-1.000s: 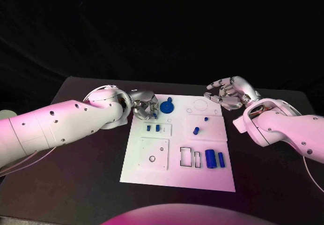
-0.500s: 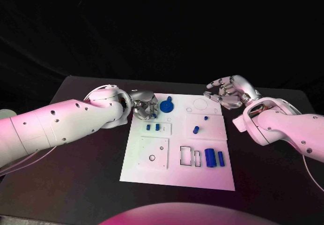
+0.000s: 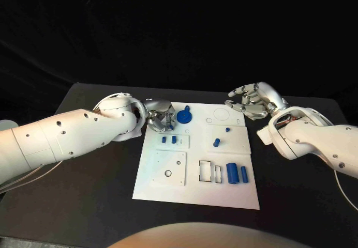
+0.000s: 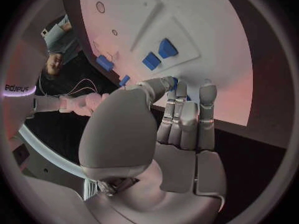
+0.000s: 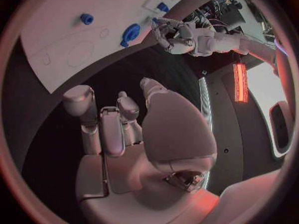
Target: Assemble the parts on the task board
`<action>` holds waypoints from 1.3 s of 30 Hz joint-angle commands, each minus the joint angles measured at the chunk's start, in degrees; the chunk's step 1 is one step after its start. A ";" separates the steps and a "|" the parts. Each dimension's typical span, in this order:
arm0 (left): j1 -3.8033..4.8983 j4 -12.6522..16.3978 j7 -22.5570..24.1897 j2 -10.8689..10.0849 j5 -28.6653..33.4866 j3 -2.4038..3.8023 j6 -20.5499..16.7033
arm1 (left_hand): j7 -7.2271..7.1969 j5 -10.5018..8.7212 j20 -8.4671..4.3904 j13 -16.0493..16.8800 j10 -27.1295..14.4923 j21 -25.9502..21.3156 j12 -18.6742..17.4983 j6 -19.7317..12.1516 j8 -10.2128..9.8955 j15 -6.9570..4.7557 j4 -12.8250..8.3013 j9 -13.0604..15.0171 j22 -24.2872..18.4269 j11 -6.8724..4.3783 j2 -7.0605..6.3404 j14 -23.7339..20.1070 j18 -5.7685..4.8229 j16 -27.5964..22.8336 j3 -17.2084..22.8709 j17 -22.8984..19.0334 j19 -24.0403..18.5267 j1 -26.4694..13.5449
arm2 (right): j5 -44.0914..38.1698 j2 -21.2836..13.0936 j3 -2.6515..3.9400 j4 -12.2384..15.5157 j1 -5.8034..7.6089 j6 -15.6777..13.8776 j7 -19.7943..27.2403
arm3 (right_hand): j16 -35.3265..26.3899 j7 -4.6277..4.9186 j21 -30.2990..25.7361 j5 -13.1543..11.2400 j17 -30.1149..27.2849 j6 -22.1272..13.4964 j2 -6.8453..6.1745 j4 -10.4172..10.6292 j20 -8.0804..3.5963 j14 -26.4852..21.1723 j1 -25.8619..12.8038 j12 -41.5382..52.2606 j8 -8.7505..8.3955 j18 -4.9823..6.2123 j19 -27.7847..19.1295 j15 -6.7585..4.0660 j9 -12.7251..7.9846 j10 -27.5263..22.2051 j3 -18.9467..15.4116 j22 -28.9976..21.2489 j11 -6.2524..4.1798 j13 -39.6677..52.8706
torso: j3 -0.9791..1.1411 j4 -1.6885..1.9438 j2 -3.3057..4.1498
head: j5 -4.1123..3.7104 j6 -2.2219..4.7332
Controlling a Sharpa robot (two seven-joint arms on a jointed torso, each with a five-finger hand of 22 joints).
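Assembly looks barely begun: blue parts (image 3: 238, 174) lie loose on the task board (image 3: 195, 194) on the counter; left robot hand (image 3: 159, 118) curled around a small blue part, right robot hand (image 3: 251, 102) spread empty.

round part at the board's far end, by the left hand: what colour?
Blue; the round part shows best in the head view, on the white task board.

A robotics lab set up for testing: a black tabletop (image 3: 89, 206) ringed by black backdrop, a white task board (image 3: 195, 192) laid at its centre (small blue parts (image 3: 233, 174) on it), and two white robot arms reaching in.
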 commanded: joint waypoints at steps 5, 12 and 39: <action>-0.05 0.13 0.02 0.34 -0.03 -0.33 1.53 | -0.02 -0.07 -0.10 0.26 0.64 0.49 -0.30 0.65 -0.33 -0.11 -0.43 0.22 0.84 -0.08 0.29 1.22 -0.91 0.56 -0.10 1.58 0.81 -0.64 | -0.53 -0.06 0.00 0.05 -0.03 0.21 -0.10 | -0.20 -0.23 -0.14 0.16 0.06 0.02 0.02 -0.04 0.05 1.76 -0.46 -0.03 0.38 0.89 0.31 -0.29 0.09 -0.32 0.41 0.03 0.06 0.03 | 0.05 -0.06 0.01 | -0.05 0.01; -0.04 0.15 -0.20 0.50 -0.10 -0.40 1.80 | -0.05 -0.09 -0.13 0.33 0.72 0.60 -0.28 0.73 -0.33 -0.13 -0.47 0.27 1.04 -0.12 0.32 1.36 -0.96 0.64 -0.15 1.84 0.98 -0.64 | -0.55 -0.07 0.00 0.06 -0.03 0.21 -0.13 | -0.20 -0.23 -0.14 0.16 0.06 0.02 0.02 -0.04 0.05 1.76 -0.46 -0.03 0.38 0.89 0.31 -0.29 0.09 -0.32 0.41 0.03 0.06 0.03 | 0.03 0.02 -0.01 | -0.12 0.04; -0.05 -0.06 -1.02 0.84 -1.43 -0.59 1.62 | -0.14 -0.02 -0.09 1.90 -0.29 0.38 -0.36 -0.01 -1.85 0.06 1.08 0.64 1.09 0.04 -0.75 2.15 -1.07 1.50 -1.70 4.14 1.29 -3.70 | -0.50 -0.11 0.00 -0.09 -0.03 0.31 0.00 | -0.20 -0.23 -0.14 0.16 0.06 0.02 0.02 -0.04 0.05 1.76 -0.46 -0.03 0.38 0.89 0.31 -0.29 0.09 -0.32 0.41 0.03 0.06 0.03 | -0.01 0.05 -0.02 | -0.27 -0.03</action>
